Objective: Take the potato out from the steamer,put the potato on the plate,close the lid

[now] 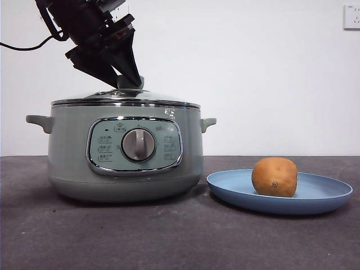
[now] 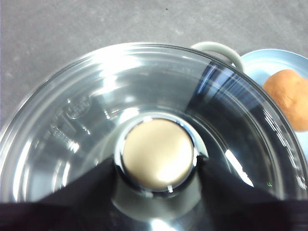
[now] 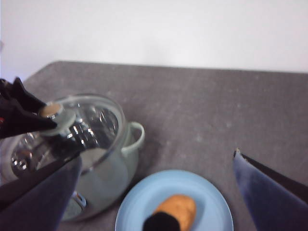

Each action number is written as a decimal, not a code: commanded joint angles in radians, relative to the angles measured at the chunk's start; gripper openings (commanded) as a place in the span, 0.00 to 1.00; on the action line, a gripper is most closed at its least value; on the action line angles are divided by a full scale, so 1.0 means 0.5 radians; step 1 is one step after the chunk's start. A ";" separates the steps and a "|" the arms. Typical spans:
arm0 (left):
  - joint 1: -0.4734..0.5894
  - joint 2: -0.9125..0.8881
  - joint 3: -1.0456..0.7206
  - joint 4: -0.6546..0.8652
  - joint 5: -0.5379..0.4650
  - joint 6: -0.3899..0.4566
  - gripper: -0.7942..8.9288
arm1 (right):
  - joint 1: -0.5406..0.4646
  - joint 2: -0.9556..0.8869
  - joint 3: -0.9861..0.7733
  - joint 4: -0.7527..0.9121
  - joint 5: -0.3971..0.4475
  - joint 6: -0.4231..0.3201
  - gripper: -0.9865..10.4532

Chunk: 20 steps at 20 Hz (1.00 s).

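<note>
Left gripper (image 1: 130, 80) fingers open around lid (image 1: 126, 97) knob on steamer (image 1: 73, 157), panel writing illegible

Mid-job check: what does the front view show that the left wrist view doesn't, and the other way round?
Only the front view shows the steamer's control panel with its silver dial, both side handles, and the potato whole, resting on the plate. Only the left wrist view looks straight down through the lid's glass and shows the left claw's jaws on either side of the knob. Both show the lid seated on the steamer, the left claw at the knob, and the potato on the plate beside the pot.
</note>
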 commanded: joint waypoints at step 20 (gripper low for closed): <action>-0.007 -0.555 0.133 -0.502 0.029 -0.075 0.63 | 0.005 -0.003 0.007 -0.485 -0.528 0.078 0.66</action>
